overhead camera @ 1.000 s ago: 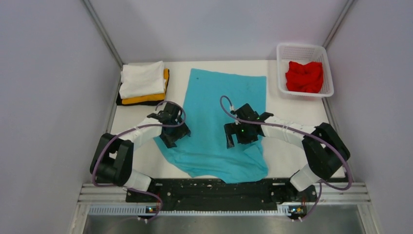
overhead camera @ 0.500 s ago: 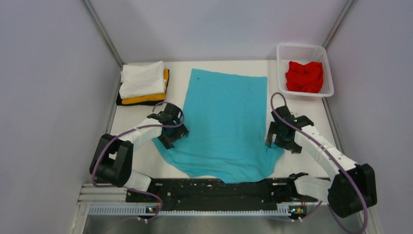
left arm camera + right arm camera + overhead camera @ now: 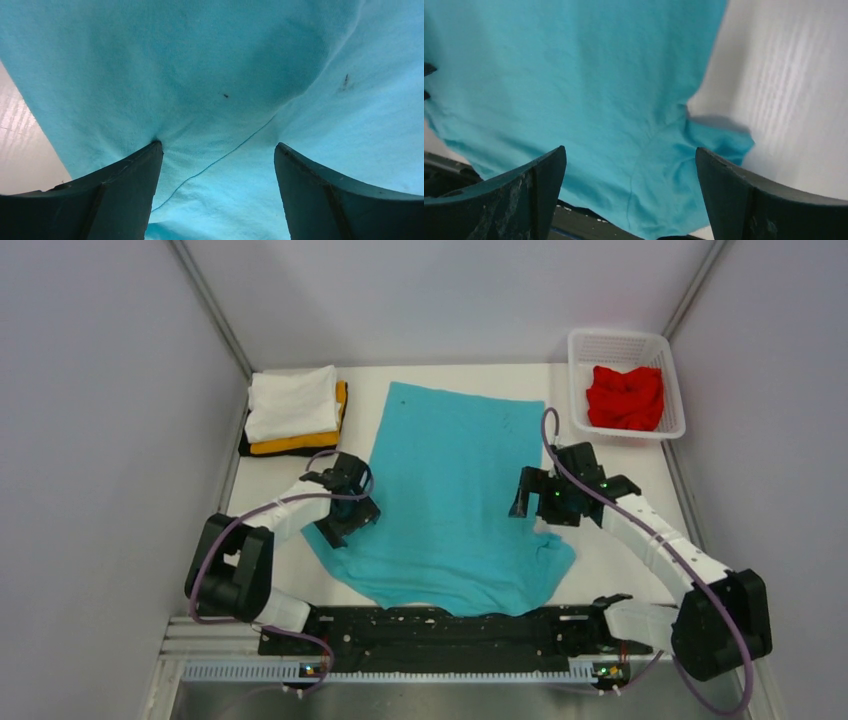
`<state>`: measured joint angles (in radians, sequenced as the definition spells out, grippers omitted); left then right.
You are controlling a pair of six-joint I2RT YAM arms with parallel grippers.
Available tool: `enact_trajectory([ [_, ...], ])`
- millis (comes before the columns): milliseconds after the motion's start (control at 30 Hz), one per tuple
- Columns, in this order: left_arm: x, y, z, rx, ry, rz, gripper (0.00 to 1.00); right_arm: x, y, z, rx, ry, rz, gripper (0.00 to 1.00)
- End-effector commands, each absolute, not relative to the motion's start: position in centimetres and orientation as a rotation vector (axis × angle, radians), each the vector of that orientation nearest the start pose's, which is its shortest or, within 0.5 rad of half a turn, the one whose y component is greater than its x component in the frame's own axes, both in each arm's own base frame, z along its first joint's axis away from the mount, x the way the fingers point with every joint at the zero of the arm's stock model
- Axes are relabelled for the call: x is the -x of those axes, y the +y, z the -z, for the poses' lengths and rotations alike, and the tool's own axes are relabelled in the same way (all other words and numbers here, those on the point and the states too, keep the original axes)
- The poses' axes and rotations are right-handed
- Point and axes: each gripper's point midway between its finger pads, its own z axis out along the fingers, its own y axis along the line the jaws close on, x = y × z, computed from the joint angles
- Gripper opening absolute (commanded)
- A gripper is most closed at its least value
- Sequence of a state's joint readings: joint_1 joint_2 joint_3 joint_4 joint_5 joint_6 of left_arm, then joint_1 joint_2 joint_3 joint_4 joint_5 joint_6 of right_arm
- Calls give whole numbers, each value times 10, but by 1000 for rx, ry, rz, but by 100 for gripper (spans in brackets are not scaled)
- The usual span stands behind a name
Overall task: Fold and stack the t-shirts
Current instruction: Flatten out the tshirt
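Spread flat on worktop point(image 3: 365, 390): turquoise t-shirt point(image 3: 450, 490). The left end effector point(image 3: 343, 515) is released, fingers apart, down on the shirt's left edge. The right end effector point(image 3: 522, 498) is released, over its right edge. Far-left of shirt: tee stack point(image 3: 292, 410), white on yellow-orange on black. Far-right: red tee point(image 3: 625, 395) in basket point(image 3: 620, 335).

The left arm rose from its base with the elbow pushed out to the left and the forearm reaching inward. The left hand point(image 3: 343, 512) sat low and tilted down, its two fingers point(image 3: 125, 185) spread wide. The right arm stretched from its base on the far right, up and inward, and the right hand point(image 3: 533, 500) faced the centre, its fingers point(image 3: 524, 195) likewise parted.
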<state>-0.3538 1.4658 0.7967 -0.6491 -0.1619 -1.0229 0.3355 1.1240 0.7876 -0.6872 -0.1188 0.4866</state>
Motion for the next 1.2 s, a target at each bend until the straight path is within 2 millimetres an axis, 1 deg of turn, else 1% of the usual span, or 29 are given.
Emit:
enact_trajectory([
  [0,-240,-74,-12,989,2675,-98,87,-280,175,-127,90,2445,-693,99],
  [100,-242,-69,-13,1024,2656,-94,87,-321,177,-129,108,2394,-603,99],
  [167,-245,-67,-15,1044,2645,-76,88,-350,178,-123,125,2368,-529,99],
  [233,-252,-68,-18,1053,2637,-48,87,-382,173,-112,90,2370,-423,99],
  [267,-254,-70,-20,1053,2640,-41,87,-396,174,-111,72,2368,-395,99],
  [300,-257,-71,-22,1055,2640,-36,87,-413,180,-110,81,2346,-397,99],
  [333,-260,-72,-24,1053,2642,-31,87,-427,185,-105,98,2338,-399,99],
  [467,-268,-77,-37,1051,2642,-20,86,-478,194,-92,128,2351,-324,99],
  [500,-269,-79,-42,1049,2639,-11,86,-492,198,-95,135,2338,-312,99],
  [533,-270,-81,-46,1043,2634,-2,86,-500,200,-90,144,2342,-303,99],
  [567,-270,-83,-51,1039,2627,7,86,-507,202,-79,156,2361,-292,99],
  [633,-267,-91,-59,1023,2618,36,86,-520,200,-70,168,2367,-240,99],
  [700,-261,-100,-61,1011,2620,73,86,-531,196,-62,171,2368,-187,99],
  [733,-258,-107,-58,997,2629,110,86,-535,195,-58,173,2370,-170,99],
  [800,-253,-122,-44,987,2659,205,86,-539,193,-49,172,2384,-170,99],
  [833,-251,-131,-36,987,2682,267,86,-538,193,-45,173,2397,-176,99],
  [867,-254,-138,-29,998,2686,313,86,-536,192,-41,173,2412,-176,99],
  [933,-257,-141,-16,1010,2697,314,86,-526,185,-36,158,2434,-149,99],
  [1000,-262,-141,-10,1007,2715,272,86,-510,173,-33,122,2461,-111,99],
  [1033,-269,-141,-10,984,2718,253,86,-501,167,-31,96,2475,-95,99],
  [1100,-287,-136,-13,933,2720,176,86,-477,155,-33,37,2499,-72,99],
  [1167,-305,-127,-15,881,2731,63,86,-444,144,-28,-26,2540,-68,99],
])
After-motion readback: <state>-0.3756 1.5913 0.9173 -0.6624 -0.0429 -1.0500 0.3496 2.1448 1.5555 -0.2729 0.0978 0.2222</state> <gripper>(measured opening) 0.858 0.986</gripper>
